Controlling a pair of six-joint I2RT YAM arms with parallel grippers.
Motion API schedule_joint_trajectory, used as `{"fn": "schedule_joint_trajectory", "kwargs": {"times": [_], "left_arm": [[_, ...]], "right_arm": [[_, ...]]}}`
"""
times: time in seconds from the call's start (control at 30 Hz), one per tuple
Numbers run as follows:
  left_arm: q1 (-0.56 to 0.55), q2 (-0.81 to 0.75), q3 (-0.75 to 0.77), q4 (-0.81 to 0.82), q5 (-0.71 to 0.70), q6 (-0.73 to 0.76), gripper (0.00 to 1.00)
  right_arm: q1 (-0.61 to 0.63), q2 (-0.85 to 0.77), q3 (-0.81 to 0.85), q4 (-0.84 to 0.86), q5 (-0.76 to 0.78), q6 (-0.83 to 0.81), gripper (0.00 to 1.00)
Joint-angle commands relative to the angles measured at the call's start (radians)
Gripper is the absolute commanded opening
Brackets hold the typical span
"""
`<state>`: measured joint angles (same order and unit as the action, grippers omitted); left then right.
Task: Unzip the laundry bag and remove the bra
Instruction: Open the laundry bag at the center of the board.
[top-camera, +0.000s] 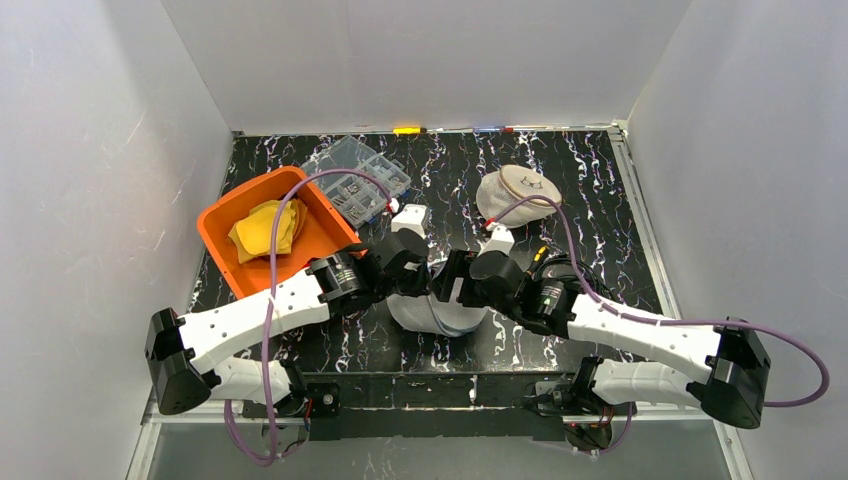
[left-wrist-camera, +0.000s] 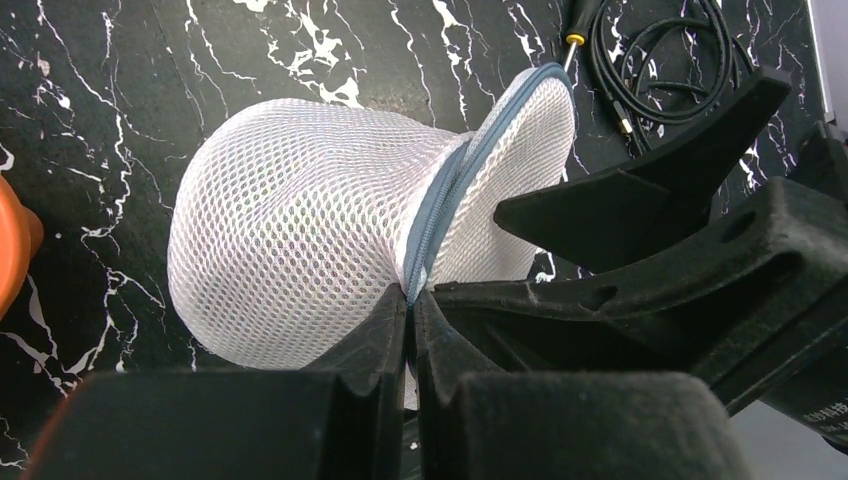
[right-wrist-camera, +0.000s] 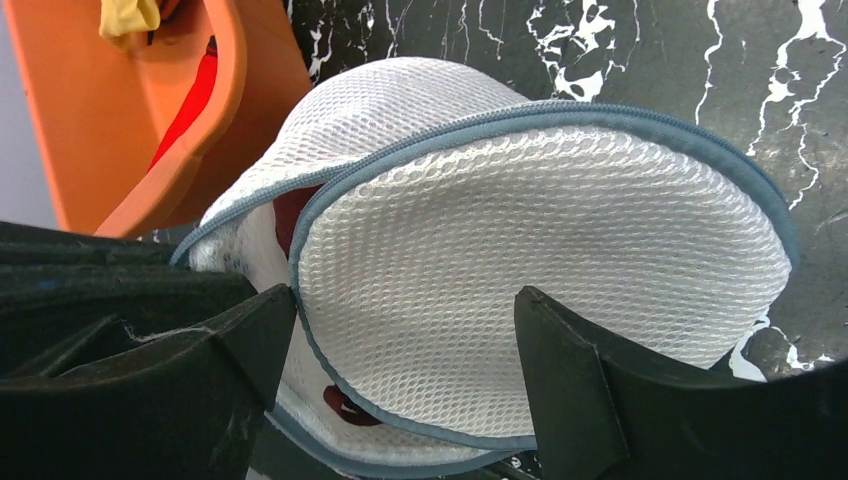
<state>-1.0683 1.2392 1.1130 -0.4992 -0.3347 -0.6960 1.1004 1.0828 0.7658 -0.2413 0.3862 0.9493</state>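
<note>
The white mesh laundry bag (top-camera: 437, 318) lies at the near middle of the table between both grippers. In the left wrist view the bag (left-wrist-camera: 300, 230) shows its grey-blue zipper (left-wrist-camera: 450, 200), and my left gripper (left-wrist-camera: 410, 295) is shut on the zipper seam at the bag's near edge. My right gripper (right-wrist-camera: 405, 300) is open, its jaws either side of the bag's round lid flap (right-wrist-camera: 540, 270). The flap is partly unzipped and lifted. A dark red bra (right-wrist-camera: 345, 405) shows through the gap, inside the bag. In the top view the left gripper (top-camera: 420, 285) and right gripper (top-camera: 456, 280) meet over the bag.
An orange bin (top-camera: 225, 215) holding yellow cloth (top-camera: 268, 230) stands at the left. A clear compartment box (top-camera: 360, 180) is behind it. A beige round pouch (top-camera: 518, 192) lies at the back right. A black cable (left-wrist-camera: 660, 50) and a yellow-tipped tool (left-wrist-camera: 575, 40) lie right of the bag.
</note>
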Motion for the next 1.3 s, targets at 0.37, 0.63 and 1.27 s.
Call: {"fn": "schedule_joint_trajectory", "kwargs": {"times": [0.37, 0.63, 1.27], "left_arm": [[0.004, -0.024, -0.029, 0.019, 0.003, -0.012, 0.0], [0.004, -0.024, -0.036, -0.012, -0.05, -0.013, 0.0], [0.007, -0.144, -0.182, -0.039, -0.102, -0.017, 0.0]], "right_arm": [[0.019, 0.066, 0.073, -0.013, 0.149, 0.008, 0.58], [0.028, -0.041, 0.063, -0.125, 0.164, -0.007, 0.12], [0.028, -0.52, 0.074, -0.634, 0.256, -0.045, 0.72]]}}
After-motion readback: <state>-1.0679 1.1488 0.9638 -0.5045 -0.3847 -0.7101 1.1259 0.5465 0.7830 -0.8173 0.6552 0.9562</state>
